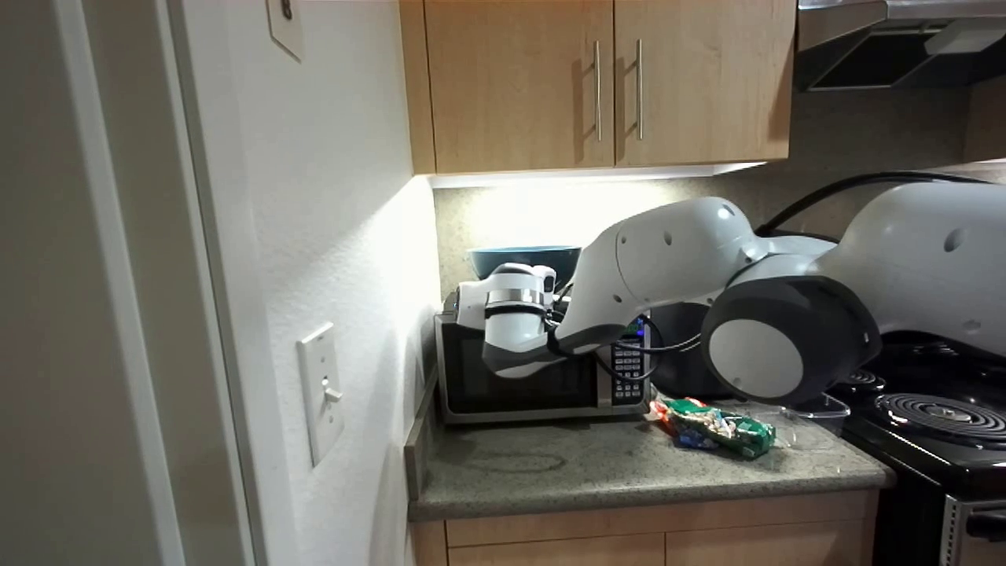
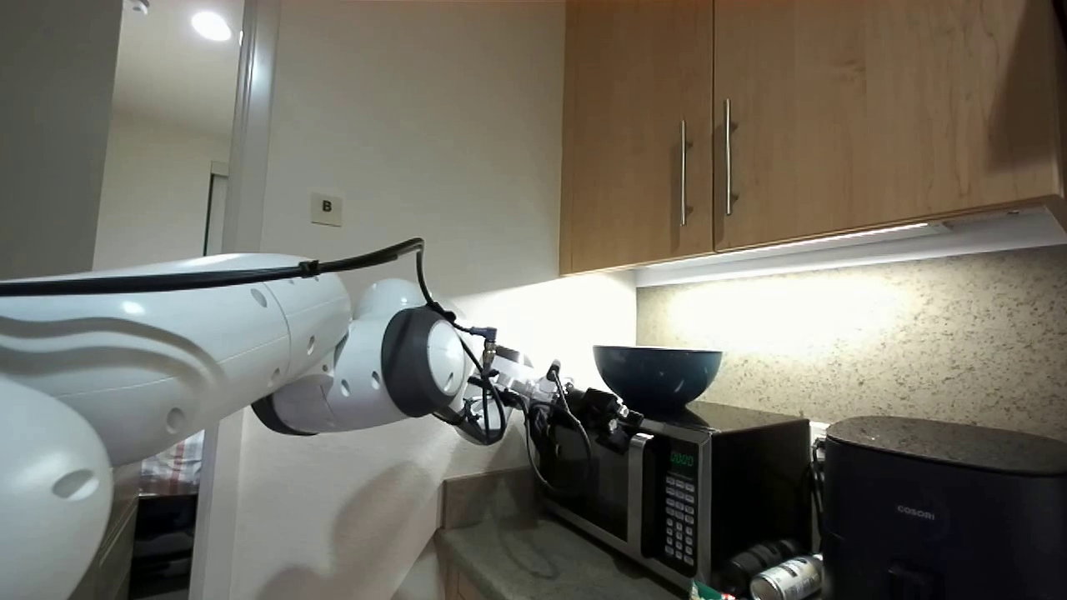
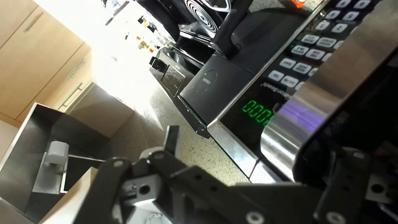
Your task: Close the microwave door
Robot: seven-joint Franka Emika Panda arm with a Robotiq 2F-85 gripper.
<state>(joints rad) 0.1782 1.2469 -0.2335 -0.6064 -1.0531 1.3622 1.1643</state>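
The microwave door (image 1: 471,385) has a dark glass window and a silver frame. In both exterior views it looks flush with the front of the small silver microwave (image 2: 704,508), and its handle (image 2: 640,492) stands beside the keypad. In the wrist view the shiny handle (image 3: 311,115) is close up, and only a thin seam shows between door and control panel. My gripper (image 3: 252,140) is open, its fingers spread wide near the door's top edge. In an exterior view the gripper (image 2: 617,421) is at the microwave's upper front edge; contact cannot be told. The arm hides it in an exterior view.
A blue bowl (image 2: 658,375) stands on the microwave. A black air fryer (image 2: 942,517) is beside it. A colourful packet (image 1: 711,428) lies on the counter (image 1: 542,472). A white wall (image 1: 346,236) is close on the microwave's door side, and cabinets (image 1: 519,86) hang above.
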